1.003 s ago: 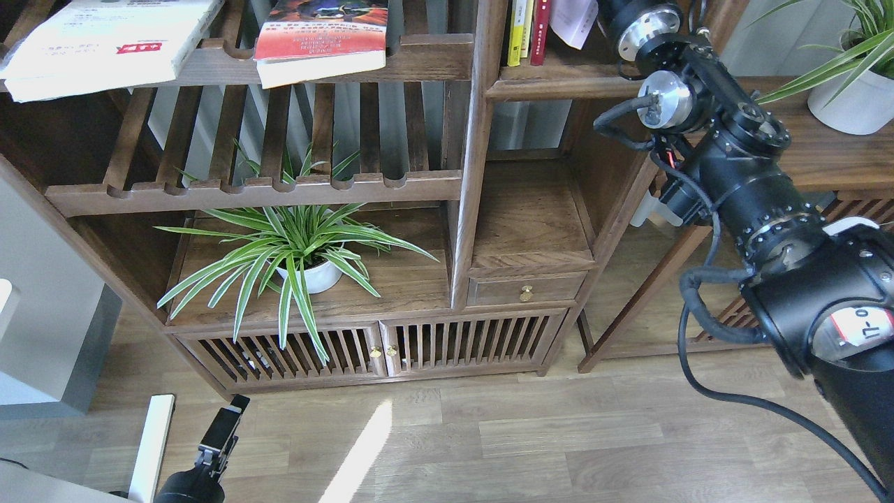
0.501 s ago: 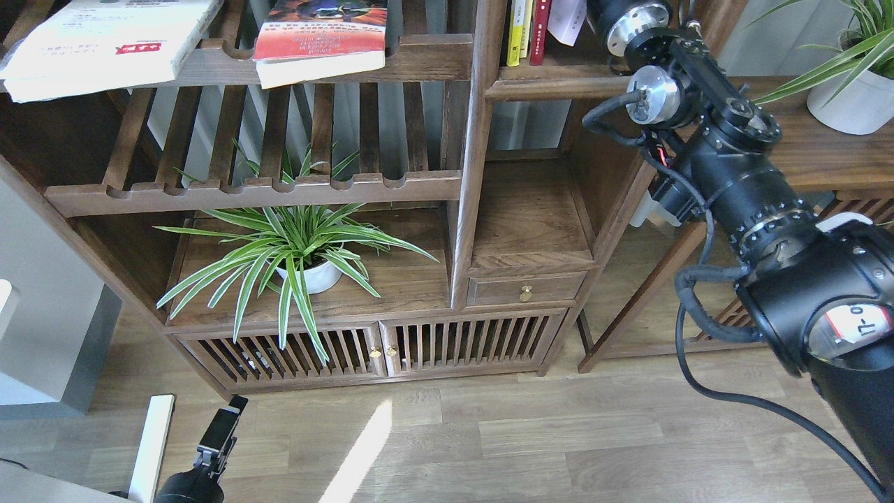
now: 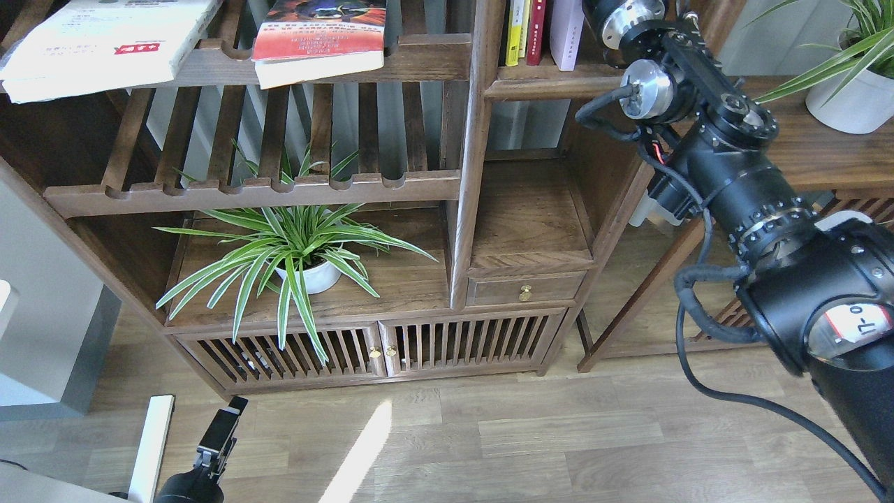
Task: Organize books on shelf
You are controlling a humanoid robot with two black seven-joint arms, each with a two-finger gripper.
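A thin pale lilac-white book [image 3: 566, 33] stands upright on the solid shelf [image 3: 559, 85] at the top right, next to a red-spined book [image 3: 538, 31] and yellow-spined books [image 3: 517, 31]. My right arm's wrist [image 3: 625, 17] is right beside the lilac book; its fingers are cut off by the top edge. A large white book [image 3: 105, 45] and an orange-red book [image 3: 318, 35] lie flat on the upper slatted rack. My left gripper [image 3: 220, 433] hangs low at the bottom left, dark and small, far from the books.
A spider plant in a white pot [image 3: 300, 255] stands on the lower board. An empty slatted rack [image 3: 265, 188] is above it. A small drawer [image 3: 527, 288] sits under an open cubby. A separate stand with a potted plant [image 3: 845, 98] is at the right.
The lilac-white book went from tilted at the shelf's right to upright against the red spine. My right arm moved up and left with it. The left arm stayed still.
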